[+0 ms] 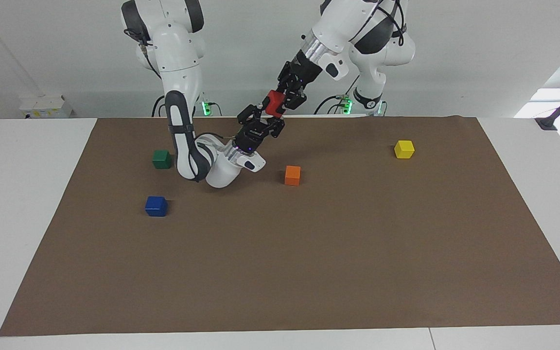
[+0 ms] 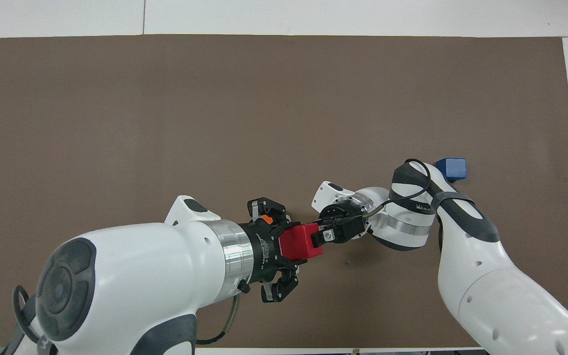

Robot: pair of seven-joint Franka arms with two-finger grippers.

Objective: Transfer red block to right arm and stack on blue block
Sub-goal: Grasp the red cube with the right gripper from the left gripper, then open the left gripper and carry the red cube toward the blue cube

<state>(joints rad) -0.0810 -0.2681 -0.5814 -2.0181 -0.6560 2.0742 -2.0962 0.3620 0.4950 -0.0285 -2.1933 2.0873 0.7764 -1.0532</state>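
Observation:
The red block [image 1: 274, 103] [image 2: 300, 241] is up in the air over the middle part of the brown mat [image 1: 309, 267]. My left gripper [image 1: 281, 98] [image 2: 295, 244] is shut on it. My right gripper [image 1: 264, 115] [image 2: 328, 235] points up at the block from below and beside it. It has just shut on the block's free end. The blue block [image 1: 156, 206] [image 2: 451, 168] sits on the mat toward the right arm's end, beside the right arm's elbow.
A green cube [image 1: 162, 159] sits nearer to the robots than the blue block. An orange cube [image 1: 292, 175] lies mid-mat under the raised grippers. A yellow cube [image 1: 404, 149] sits toward the left arm's end. The right arm's elbow [image 1: 197, 165] hangs low over the mat.

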